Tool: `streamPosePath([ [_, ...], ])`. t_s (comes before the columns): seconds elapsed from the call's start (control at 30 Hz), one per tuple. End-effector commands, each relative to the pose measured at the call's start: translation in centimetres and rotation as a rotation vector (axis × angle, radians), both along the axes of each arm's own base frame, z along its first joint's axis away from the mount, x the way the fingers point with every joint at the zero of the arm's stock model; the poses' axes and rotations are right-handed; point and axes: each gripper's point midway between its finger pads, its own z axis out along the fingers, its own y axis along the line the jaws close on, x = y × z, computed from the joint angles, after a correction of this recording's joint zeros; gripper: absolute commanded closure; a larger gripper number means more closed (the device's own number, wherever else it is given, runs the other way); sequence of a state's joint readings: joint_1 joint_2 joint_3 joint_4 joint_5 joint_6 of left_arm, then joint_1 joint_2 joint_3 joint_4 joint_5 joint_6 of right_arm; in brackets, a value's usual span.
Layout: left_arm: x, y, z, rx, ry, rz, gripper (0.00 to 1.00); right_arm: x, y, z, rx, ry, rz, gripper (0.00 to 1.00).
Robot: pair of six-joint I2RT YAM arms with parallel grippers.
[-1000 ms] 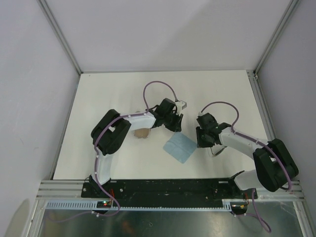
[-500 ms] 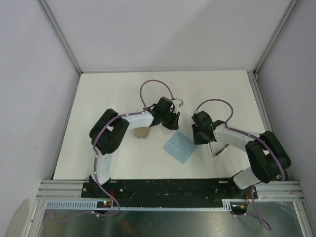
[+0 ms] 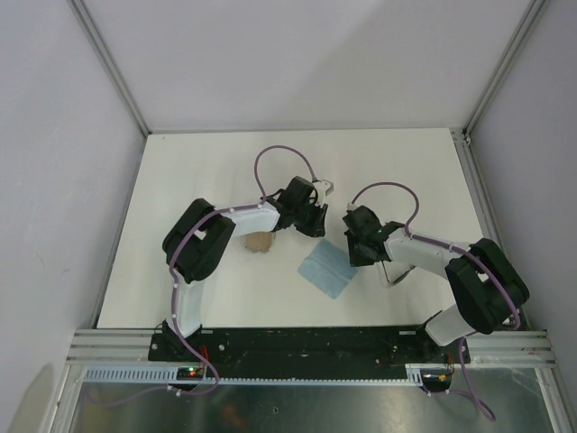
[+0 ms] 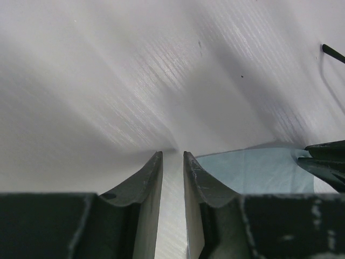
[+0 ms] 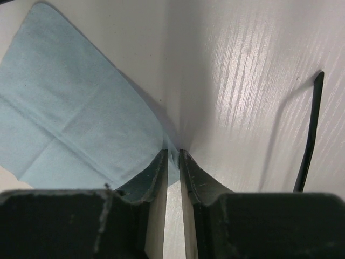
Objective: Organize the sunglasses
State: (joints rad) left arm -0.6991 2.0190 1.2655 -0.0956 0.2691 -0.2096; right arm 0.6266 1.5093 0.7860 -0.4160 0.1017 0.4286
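the sunglasses [image 3: 389,278] lie on the white counter [image 3: 207,180] on the right side, partly tucked under the right arm's forearm, so from above only a bit of thin black frame shows. in the right wrist view one slim black temple arm [image 5: 308,140] lies on the counter, off to the right of the fingers and apart from them.

the right tool [image 3: 352,254] is down at the right-hand corner of the light blue cloth [image 3: 325,272]. close up, the right tool's [image 5: 171,155] fingers are drawn together to a thin slit, and the cloth's [image 5: 75,102] edge runs up into that slit, so it looks pinched on the cloth's corner.

the left tool [image 3: 315,225] sits just beyond the cloth's far edge, facing the right one. in its own view the left tool [image 4: 172,156] has its fingers nearly together with nothing between them, tips low over bare counter, the cloth [image 4: 253,170] just beside them on the right.

a beige-grey case [image 3: 260,242] sits left of the cloth, beneath the left arm.
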Motion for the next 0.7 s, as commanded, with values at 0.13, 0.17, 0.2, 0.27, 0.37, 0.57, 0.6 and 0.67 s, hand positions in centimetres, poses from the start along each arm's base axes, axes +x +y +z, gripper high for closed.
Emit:
streamPosePath([
  [0.13, -3.1, 2.5, -3.1, 0.105, 0.118, -0.031, 0.72, -0.8, -1.3, -0.3, -0.056, 0.034, -0.036, 0.83],
  [0.17, -3.2, 2.5, -3.2, 0.104, 0.124, -0.037, 0.72, -0.7, -1.4, -0.3, -0.057, 0.031, -0.04, 0.82],
  [0.2, -3.3, 2.4, -3.2, 0.102, 0.126, -0.044, 0.71, -0.7, -1.4, -0.2, -0.056, 0.028, -0.042, 0.82],
  [0.27, -3.6, 2.2, -3.4, 0.097, 0.134, -0.058, 0.71, -0.6, -1.5, -0.1, -0.054, 0.024, -0.044, 0.82],
  [0.37, -3.8, 2.1, -3.7, 0.101, 0.145, -0.069, 0.71, -0.5, -1.7, 0.1, -0.05, 0.024, -0.044, 0.85],
  [0.57, -4.9, 1.8, -4.2, 0.117, 0.172, -0.109, 0.71, -0.5, -1.6, 0.1, -0.045, 0.025, -0.041, 0.88],
  [0.6, -5.1, 1.8, -4.3, 0.122, 0.175, -0.116, 0.71, -0.5, -1.5, 0.0, -0.045, 0.025, -0.041, 0.89],
  [0.67, -5.4, 1.7, -4.5, 0.128, 0.181, -0.129, 0.71, -0.4, -1.5, 0.0, -0.043, 0.024, -0.042, 0.89],
])
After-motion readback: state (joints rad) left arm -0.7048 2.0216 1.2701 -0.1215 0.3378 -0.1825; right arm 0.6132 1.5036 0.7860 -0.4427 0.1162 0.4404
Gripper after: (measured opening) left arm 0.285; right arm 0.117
